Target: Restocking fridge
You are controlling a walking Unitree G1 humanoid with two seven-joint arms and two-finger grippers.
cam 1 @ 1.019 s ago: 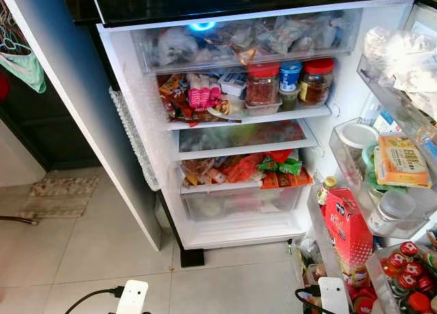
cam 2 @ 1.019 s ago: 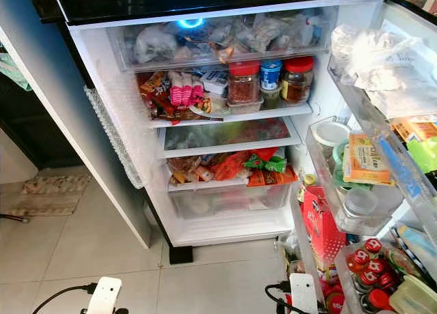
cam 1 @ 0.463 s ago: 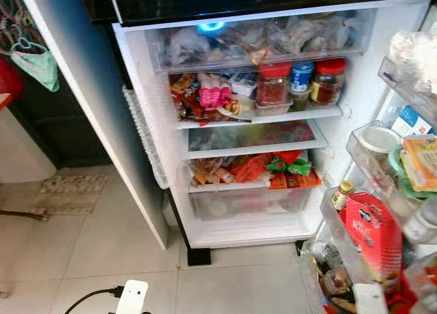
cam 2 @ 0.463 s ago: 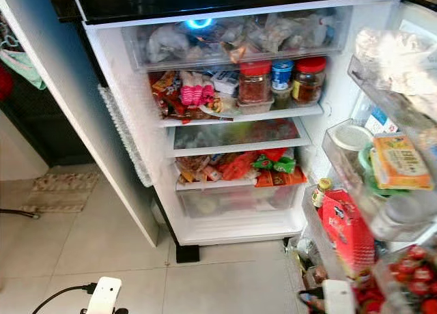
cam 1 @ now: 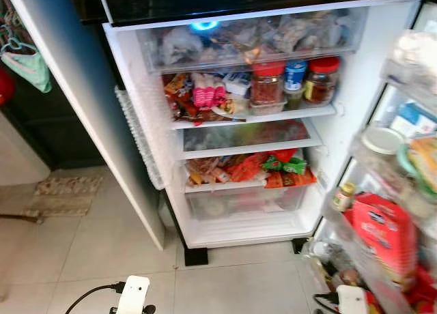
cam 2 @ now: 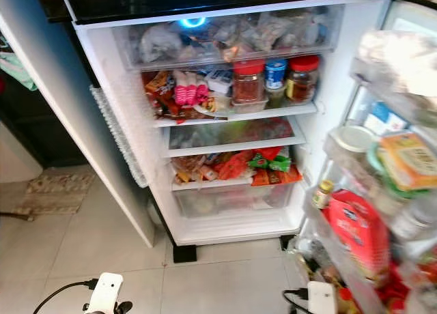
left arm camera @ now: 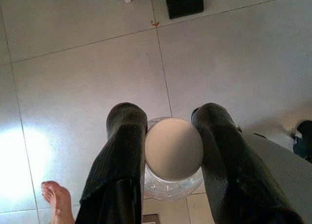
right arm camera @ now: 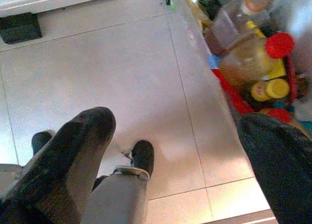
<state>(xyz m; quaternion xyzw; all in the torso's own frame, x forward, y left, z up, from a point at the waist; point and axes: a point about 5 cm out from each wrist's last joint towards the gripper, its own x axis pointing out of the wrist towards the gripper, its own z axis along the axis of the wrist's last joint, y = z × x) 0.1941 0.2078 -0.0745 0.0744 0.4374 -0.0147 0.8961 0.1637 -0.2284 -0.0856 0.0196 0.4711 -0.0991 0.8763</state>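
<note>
The fridge (cam 1: pixel 355 89) stands open before me, its shelves packed. Red-lidded jars (cam 1: pixel 268 82) and snack packs share the upper shelf, under a clear drawer (cam 1: pixel 252 37) full of bags. My left gripper (left arm camera: pixel 169 114) hangs low over the tiled floor, shut on a clear jar with a pale round lid (left arm camera: pixel 174 148). My right gripper (right arm camera: pixel 175 121) is open, fingers wide apart with nothing between them, beside the bottles in the lowest door bin (right arm camera: pixel 253 53). The white wrist blocks (cam 1: pixel 133 295) of both arms show at the bottom edge of the eye views.
The open door on my right carries bins with a red carton (cam 1: pixel 384 235), tubs and bottles. A shallow glass shelf (cam 1: pixel 242 136) lies above a shelf of packets (cam 1: pixel 249 169). A mat (cam 1: pixel 61 194) lies on the floor at the left. A person's bare foot (left arm camera: pixel 57 199) is close by.
The whole picture has shifted and the door bins on the right are now blurred because the door is swinging wider open. Nothing in the fridge has changed place.
</note>
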